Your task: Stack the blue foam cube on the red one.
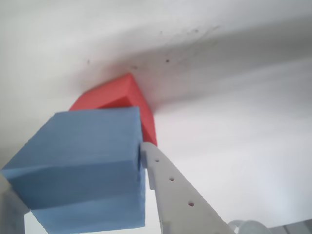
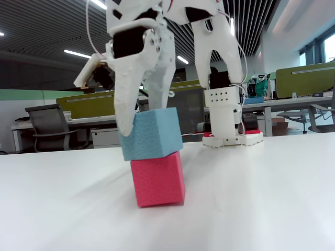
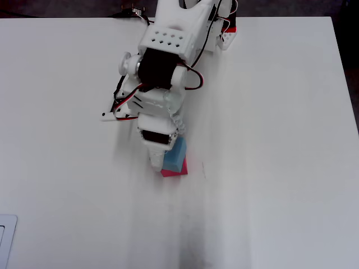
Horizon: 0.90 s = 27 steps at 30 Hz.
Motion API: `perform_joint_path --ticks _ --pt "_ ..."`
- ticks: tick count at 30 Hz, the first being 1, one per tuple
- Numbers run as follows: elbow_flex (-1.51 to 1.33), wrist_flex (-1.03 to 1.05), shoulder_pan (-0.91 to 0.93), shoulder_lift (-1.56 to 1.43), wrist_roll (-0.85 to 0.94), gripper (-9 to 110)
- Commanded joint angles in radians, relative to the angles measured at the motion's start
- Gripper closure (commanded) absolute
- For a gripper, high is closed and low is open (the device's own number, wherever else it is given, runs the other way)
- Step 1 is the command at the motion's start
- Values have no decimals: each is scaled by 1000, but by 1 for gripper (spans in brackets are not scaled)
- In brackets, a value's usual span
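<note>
In the fixed view the end effector (image 2: 144, 123) is opening around the blue foam cube (image 2: 151, 134), which rests tilted on the red one (image 2: 157, 178) near the middle of the table (image 2: 272, 198), overhanging to the left. The placement would go best if the arm levelled and centred the blue cube before fully letting go, then opened slowly. No brand or writing is readable.

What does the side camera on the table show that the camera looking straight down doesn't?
Only the fixed view shows the blue foam cube sitting tilted on the red cube, plus the office desks and chair behind. Only the overhead view shows the whole white table and the arm's top. Both show the gripper around the blue cube above the red one.
</note>
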<state>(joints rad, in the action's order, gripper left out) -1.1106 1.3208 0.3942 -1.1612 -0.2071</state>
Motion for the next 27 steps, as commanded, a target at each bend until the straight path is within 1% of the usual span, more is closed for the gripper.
perform_joint_path --ticks 1,7,12,13,17,27 --pt "0 0 0 -91 -5 71" --pt "-23 -9 -3 -202 -3 71" --pt "-107 -14 -20 -362 5 71" --pt "-176 -35 -29 -459 6 73" --pt "-333 -127 -48 -646 8 76" --pt "-850 -403 -61 -1108 8 85"
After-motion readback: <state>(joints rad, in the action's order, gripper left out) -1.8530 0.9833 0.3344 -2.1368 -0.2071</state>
